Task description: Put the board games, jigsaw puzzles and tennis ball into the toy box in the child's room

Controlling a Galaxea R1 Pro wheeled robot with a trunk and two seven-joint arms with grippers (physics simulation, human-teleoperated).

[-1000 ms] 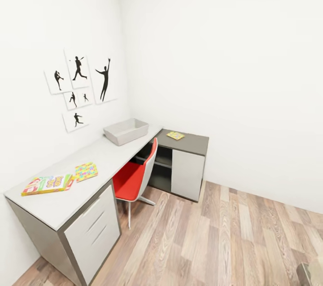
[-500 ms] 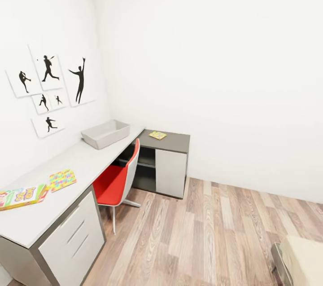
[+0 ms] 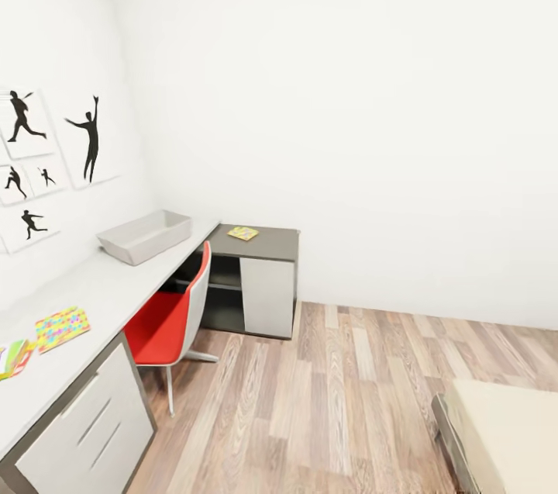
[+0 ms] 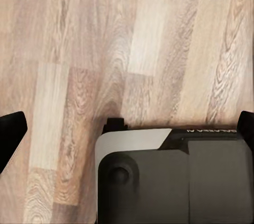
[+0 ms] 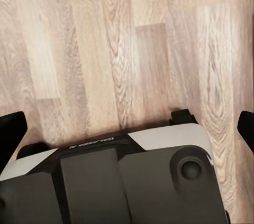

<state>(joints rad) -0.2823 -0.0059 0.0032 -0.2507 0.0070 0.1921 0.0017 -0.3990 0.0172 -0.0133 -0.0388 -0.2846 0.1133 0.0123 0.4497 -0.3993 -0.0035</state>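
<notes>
a child's bedroom: desk (image 3: 116, 285), red chair (image 3: 167, 319), baseball silhouette pictures (image 3: 46, 160), bed (image 3: 511, 432).

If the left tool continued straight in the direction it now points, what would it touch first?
Probably the wood-plank floor: the left tool points down at bare planks, with nothing visible in between. The depth is unclear.

the floor (image 3: 341, 409) looks like matt wood plank with a mottled grain. the table (image 3: 116, 285) top is smooth, matt pale grey, and the toy box (image 3: 145, 236) has the look of plain grey plastic. the bed (image 3: 511, 432) mattress seems a soft beige cloth, while the chair (image 3: 167, 319) seat is smooth red.
</notes>
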